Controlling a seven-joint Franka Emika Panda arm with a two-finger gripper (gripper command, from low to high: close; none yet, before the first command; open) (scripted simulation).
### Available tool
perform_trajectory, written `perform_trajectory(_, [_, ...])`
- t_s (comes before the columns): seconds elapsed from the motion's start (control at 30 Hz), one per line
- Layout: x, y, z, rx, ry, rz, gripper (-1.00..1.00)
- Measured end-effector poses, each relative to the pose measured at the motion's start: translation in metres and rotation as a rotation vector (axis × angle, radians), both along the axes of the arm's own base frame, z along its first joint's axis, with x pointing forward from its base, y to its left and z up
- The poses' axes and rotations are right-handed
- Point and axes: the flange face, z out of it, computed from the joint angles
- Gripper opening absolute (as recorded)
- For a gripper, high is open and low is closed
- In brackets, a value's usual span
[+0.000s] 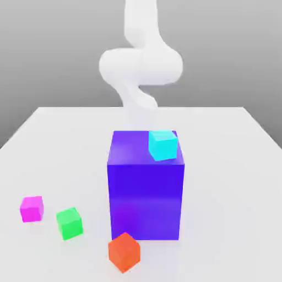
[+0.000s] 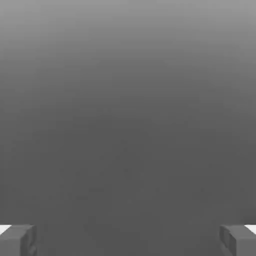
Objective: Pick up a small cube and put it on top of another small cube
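Exterior view: we see pink cube untouched on counter | jaws spread wide, empty | step: pre-reach | next: descend over pink cube, grasp.

We see the white arm at the back of the scene in the exterior view, rising out of the top edge, bending into a thick rounded elbow and then narrowing as it goes down. Its lower part looks pale and faded. In the hand view we see the gripper with its two grey fingertips standing far from each other, one at each lower corner, so the jaws are spread wide and we see nothing between them
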Motion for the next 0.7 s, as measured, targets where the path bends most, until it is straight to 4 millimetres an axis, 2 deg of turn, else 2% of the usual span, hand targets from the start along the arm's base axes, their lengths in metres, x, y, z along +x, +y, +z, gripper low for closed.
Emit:
perform_trajectory(0.07, [0.023,-0.028,-0.041,0.040,0.062,-0.107,0.00])
perform_trajectory(0.17, [0.043,-0.072,-0.104,0.100,0.147,-0.263,0.00])
perform_trajectory(0.23, [0.049,-0.102,-0.146,0.142,0.201,-0.367,0.00])
perform_trajectory(0.33, [0.047,-0.146,-0.211,0.206,0.278,-0.526,0.00])
perform_trajectory(0.43, [0.031,-0.186,-0.275,0.272,0.352,-0.687,0.00])
perform_trajectory(0.53, [0.005,-0.219,-0.338,0.342,0.423,-0.848,0.00])
perform_trajectory(0.6, [-0.023,-0.244,-0.379,0.394,0.466,-0.975,0.00])
perform_trajectory(0.7, [-0.064,-0.262,-0.437,0.468,0.533,-1.138,0.00])
